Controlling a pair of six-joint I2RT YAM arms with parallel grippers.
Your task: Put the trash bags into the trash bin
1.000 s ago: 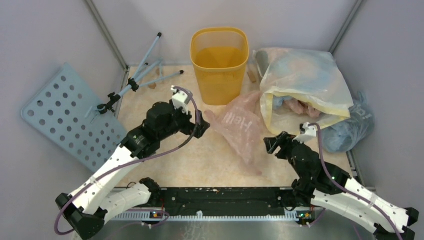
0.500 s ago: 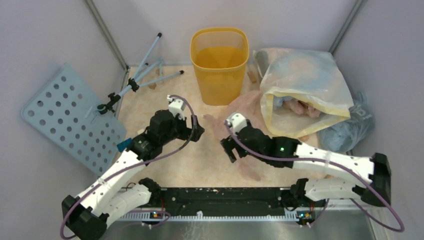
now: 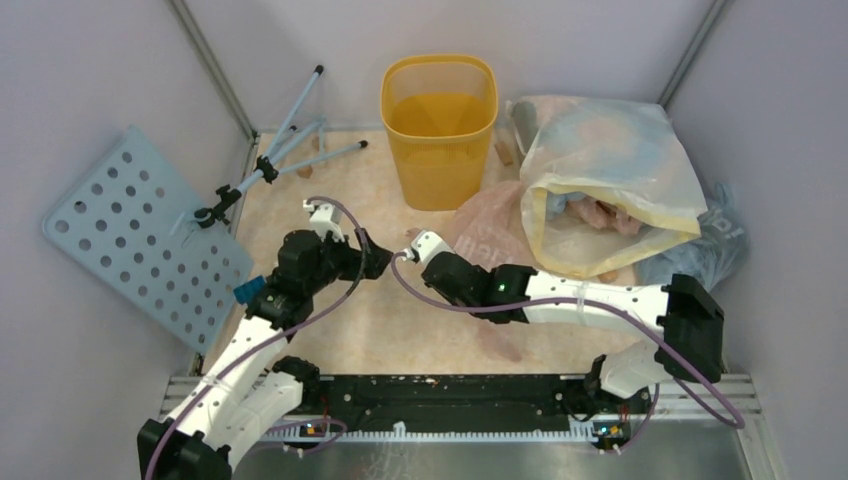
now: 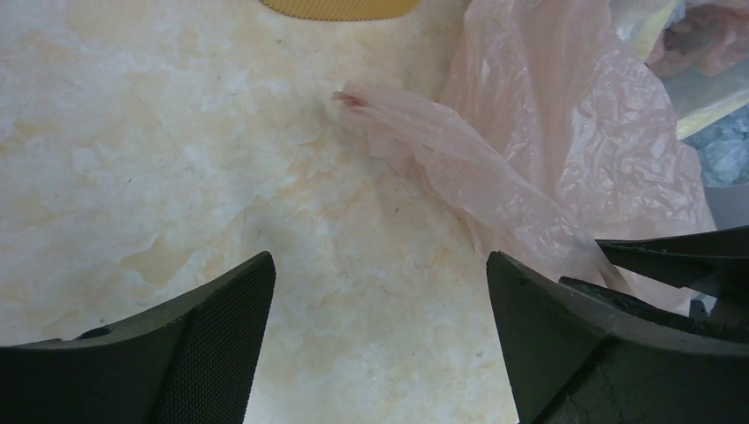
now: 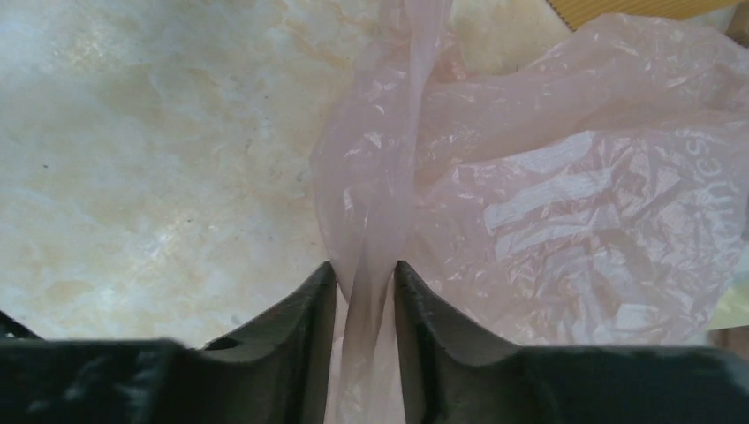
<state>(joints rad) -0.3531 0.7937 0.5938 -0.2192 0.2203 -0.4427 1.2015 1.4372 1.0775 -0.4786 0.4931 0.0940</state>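
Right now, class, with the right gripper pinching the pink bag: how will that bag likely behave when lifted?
Probably floppy: the pink bag is thin, crumpled film, so it should drape from the right gripper. Likely very light: it is see-through and looks empty. Possibly slippery: only a narrow gathered strip sits between the fingers.

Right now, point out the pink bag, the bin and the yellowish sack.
pink bag (image 5: 565, 203): right wrist view, crumpled printed side.
bin (image 3: 440, 180): top view, front wall.
yellowish sack (image 3: 620, 150): top view, upper side.
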